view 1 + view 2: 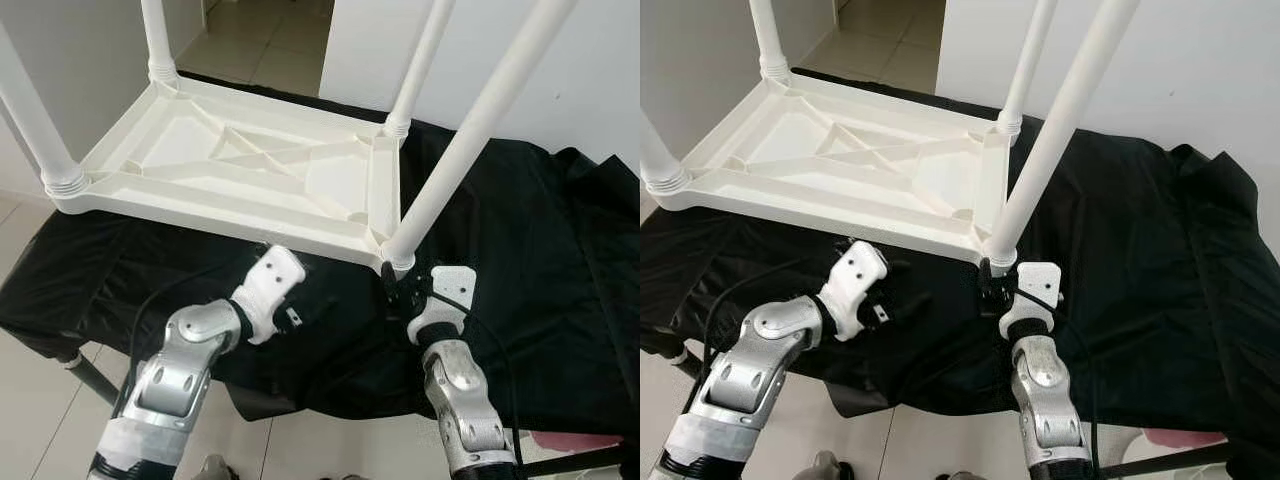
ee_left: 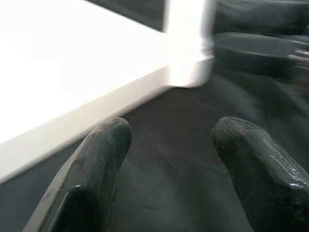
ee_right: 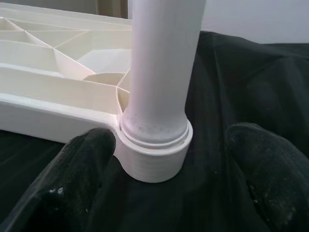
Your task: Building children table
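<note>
1. Children's table (image 1: 240,170): white plastic, flipped upside down on a black cloth (image 1: 520,270) that covers a low surface. Underside faces up, with moulded ribs in a diagonal cross pattern inside a rectangular rim.
2. Four white round legs stand up from threaded corner sockets. Near-right leg (image 1: 470,130) leans slightly to the right as it rises; its base sits in the near-right corner socket (image 3: 153,154), a ridged collar. The other three legs sit at the far-left, far-right and near-left corners.
3. Right gripper (image 3: 159,179): spread apart, one black finger on each side of the near-right socket, low at the cloth. Left-hand finger (image 3: 79,169) is just beside or touching the table rim; I can't tell which. Nothing clamped.
4. Left gripper (image 2: 169,164): also spread, empty, fingers over the cloth just beside the table's near long edge, left of the right gripper. That view is motion-blurred.
5. Both silver arms reach in from the near side, with white wrist housings. Pale tiled floor (image 1: 260,50) beyond the table, white wall to the right.
</note>
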`<state>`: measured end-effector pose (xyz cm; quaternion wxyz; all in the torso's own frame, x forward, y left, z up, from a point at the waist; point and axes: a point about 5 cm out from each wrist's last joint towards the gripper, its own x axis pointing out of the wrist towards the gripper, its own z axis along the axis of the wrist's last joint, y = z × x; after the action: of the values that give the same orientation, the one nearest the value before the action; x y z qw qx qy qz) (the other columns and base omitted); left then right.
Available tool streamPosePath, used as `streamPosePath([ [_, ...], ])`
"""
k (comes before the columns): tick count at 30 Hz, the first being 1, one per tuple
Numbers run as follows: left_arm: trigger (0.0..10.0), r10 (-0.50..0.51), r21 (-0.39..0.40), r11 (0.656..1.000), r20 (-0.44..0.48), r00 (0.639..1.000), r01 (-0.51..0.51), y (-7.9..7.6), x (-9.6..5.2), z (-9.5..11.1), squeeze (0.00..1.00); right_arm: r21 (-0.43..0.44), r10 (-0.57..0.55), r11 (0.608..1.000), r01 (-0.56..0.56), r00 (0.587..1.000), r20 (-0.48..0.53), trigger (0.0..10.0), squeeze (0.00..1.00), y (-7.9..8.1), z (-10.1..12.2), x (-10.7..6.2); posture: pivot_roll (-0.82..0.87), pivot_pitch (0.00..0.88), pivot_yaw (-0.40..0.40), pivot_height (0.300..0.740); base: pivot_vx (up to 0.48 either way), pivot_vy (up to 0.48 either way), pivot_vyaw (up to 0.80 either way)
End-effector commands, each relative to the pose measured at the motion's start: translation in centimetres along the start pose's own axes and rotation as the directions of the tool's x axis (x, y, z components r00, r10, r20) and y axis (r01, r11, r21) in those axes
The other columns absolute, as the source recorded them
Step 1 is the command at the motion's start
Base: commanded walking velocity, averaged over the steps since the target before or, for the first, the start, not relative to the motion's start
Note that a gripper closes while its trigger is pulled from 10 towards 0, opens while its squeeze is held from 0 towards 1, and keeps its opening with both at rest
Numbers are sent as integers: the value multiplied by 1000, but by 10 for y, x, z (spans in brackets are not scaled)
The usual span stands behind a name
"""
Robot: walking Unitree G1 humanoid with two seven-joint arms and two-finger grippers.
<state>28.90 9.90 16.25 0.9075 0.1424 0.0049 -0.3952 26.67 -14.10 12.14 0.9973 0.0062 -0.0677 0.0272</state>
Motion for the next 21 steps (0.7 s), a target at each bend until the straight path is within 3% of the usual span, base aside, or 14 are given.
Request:
streamPosePath([
  [1, 10000, 44, 7, 999, 1, 999, -44, 5, 1, 0, 0, -2, 33, 999, -33, 999, 1, 10000, 1000, 2, 0, -3, 57, 90, -124, 740, 0, 0, 0],
  [5, 10000, 79, 22, 997, 9, 997, -79, 18, -3, 3, 0, 9, 143, 990, -143, 990, 5, 10000, 1000, 15, 2, -1, 71, 88, -117, 740, 0, 0, 0],
  [6, 10000, 91, 30, 995, 12, 996, -92, 22, -5, 5, 0, 9, 184, 983, -184, 983, 0, 10000, 733, 20, 1, 0, 75, 87, -115, 740, 0, 0, 0],
  [8, 10000, 91, 30, 995, 12, 996, -92, 22, -5, 5, 0, 9, 184, 983, -184, 983, 0, 10000, 733, 20, 1, 0, 75, 87, -115, 740, 0, 0, 0],
  [9, 10000, 107, 41, 993, 11, 994, -108, 27, -7, 6, 0, 18, 216, 976, -215, 976, -11, 10000, 0, 26, -2, 0, 87, 84, -112, 740, 0, 0, 0],
  [15, 10000, 149, 112, 983, -10, 989, -147, 43, -12, 5, 0, 46, 287, 957, -286, 958, -9, 10000, 0, 40, -3, 8, 105, 74, -98, 740, 0, 0, 0],
  [17, 10000, 168, 152, 975, -21, 986, -163, 55, -11, 5, 0, 51, 307, 950, -307, 952, 13, 10000, 0, 47, 0, 21, 107, 55, -78, 740, 0, 0, 0],
  [21, 10000, 165, 173, 972, -25, 986, -159, 62, -9, 4, 0, 52, 298, 953, -299, 954, 28, 10000, 0, 49, 3, 33, 104, 41, -66, 740, 0, 0, 0],
])
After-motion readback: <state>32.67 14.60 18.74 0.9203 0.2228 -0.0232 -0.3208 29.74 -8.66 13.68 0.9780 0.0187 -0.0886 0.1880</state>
